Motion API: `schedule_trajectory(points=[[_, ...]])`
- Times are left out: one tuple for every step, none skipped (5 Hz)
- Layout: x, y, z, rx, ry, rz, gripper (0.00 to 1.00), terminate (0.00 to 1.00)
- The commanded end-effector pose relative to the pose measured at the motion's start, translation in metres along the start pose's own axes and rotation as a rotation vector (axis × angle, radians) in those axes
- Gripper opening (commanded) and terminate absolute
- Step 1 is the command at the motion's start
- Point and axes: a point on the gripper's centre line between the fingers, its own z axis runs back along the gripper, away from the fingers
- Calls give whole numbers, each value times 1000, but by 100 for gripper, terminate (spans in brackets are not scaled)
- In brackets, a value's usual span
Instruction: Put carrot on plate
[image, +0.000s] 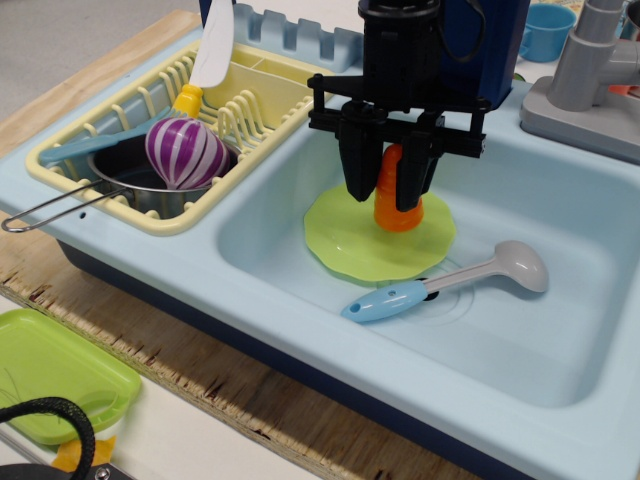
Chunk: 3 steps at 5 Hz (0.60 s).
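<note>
Carrot (397, 200) is sitting upright between the black fingers of the gripper (386, 198), clamped on both sides, right over the back part of the lime-green plate (355, 245) in the middle of the frame. Its wide end looks down at the plate, though I can't tell if it's actually touching. The plate lies in the light blue sink (520, 330), with a blue-handled ladle (450, 282) just beside it to the lower right. Upper left there's a yellow dish rack (130, 205) holding a purple striped ball thing (185, 152).
</note>
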Motion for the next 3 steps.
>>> schedule_trajectory(points=[[3,15,4,-9,-33,49,0,0],[2,23,0,-14,-23,78,100,0],[2,23,0,-14,-23,78,100,100]])
